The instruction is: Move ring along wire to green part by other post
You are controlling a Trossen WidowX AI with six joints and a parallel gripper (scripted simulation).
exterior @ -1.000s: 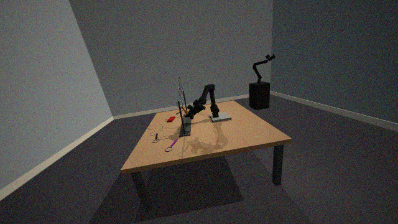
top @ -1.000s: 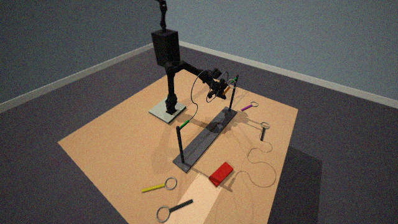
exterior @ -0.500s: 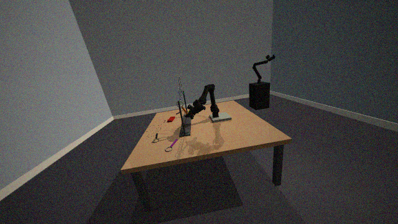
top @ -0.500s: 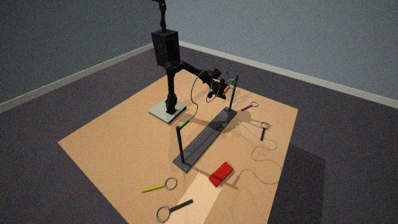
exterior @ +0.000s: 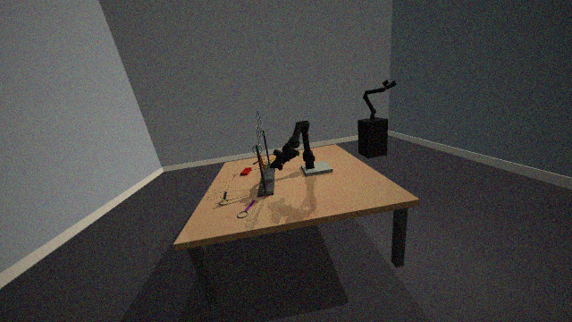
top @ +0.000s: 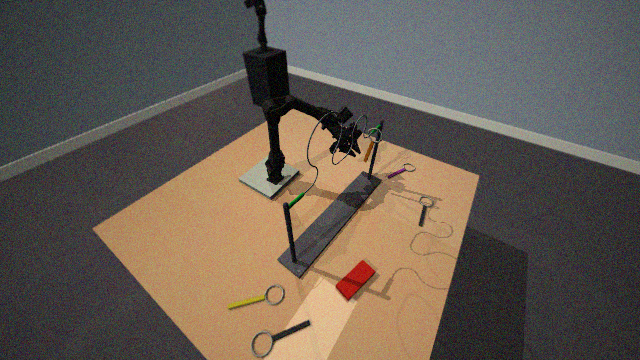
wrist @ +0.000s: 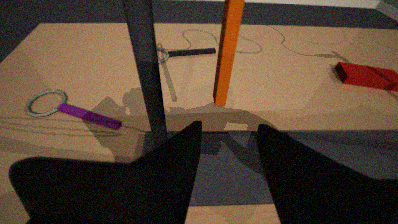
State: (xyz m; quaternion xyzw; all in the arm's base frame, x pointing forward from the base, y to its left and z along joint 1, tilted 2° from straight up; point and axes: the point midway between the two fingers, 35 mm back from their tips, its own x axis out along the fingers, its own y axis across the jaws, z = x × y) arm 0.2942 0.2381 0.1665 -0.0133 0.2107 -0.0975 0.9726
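The ring point(top: 375, 135) hangs on the green part point(top: 376, 128) of the wire beside the far post point(top: 373, 157) point(wrist: 145, 65). Its orange handle point(top: 369, 151) point(wrist: 229, 55) points down, its lower end just beyond the fingertips in the wrist view. My gripper point(top: 358, 151) point(wrist: 229, 129) is partly open with nothing between the fingers, on the arm's side of the handle. In the top view the thin grey wire point(top: 308, 145) loops across the view of my gripper; whether they touch cannot be told. The other green part point(top: 296, 200) is at the near post point(top: 290, 232).
A dark base board point(top: 320, 227) carries both posts. A purple-handled ring point(top: 397, 173) point(wrist: 90, 116) and a black-handled ring point(top: 423, 215) point(wrist: 192, 52) lie beyond it. A red block point(top: 356, 280) point(wrist: 367, 77), a yellow-handled ring point(top: 247, 302) and another black-handled ring point(top: 291, 331) lie nearer the top camera.
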